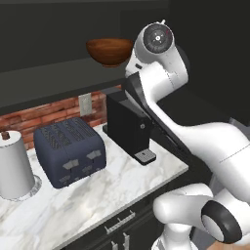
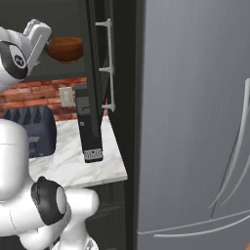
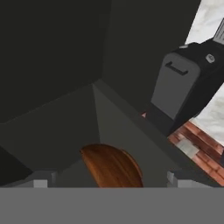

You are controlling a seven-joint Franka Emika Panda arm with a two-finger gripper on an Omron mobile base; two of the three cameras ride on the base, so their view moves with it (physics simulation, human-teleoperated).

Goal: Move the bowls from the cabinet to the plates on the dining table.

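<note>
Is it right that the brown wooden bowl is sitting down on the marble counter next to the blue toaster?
Not quite. The bowl is brown and wooden, but it sits up on the dark cabinet shelf, above the counter where the blue toaster stands. The left base view shows this best.

no readable text, labels, brands, numbers or signs anywhere

A wooden bowl sits back from the open front edge of the cabinet shelf, dark recess free behind it; below, a black coffee machine and toaster crowd the marble counter.
</note>
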